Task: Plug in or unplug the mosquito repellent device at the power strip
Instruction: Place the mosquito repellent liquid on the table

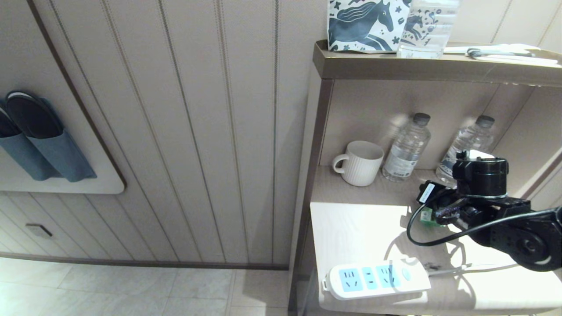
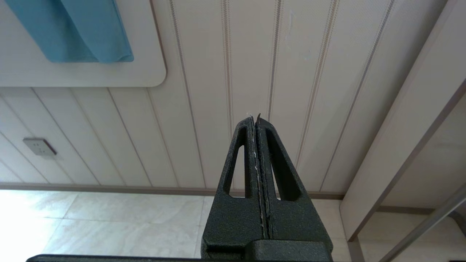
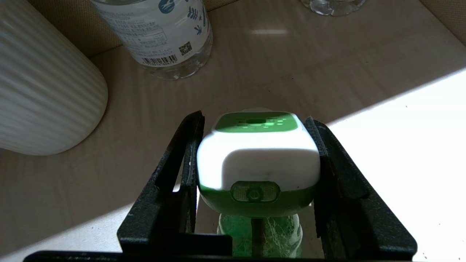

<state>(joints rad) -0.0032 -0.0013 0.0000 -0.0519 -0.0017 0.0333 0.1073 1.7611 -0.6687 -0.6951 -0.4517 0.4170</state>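
The right tool grips the mosquito repellent device by its white-and-green head — green bottle below — over the desk toward its back edge, near the mug. The power strip lies unoccupied at the front edge, so plugging in seems underway; next it must carry the device there. The left tool, closed, is parked off the desk.

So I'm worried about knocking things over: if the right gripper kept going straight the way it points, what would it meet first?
Probably the near water bottle. The right gripper, shut on the mosquito repellent device, points toward the back of the shelf; the white mug sits off to one side. Depth is unclear.
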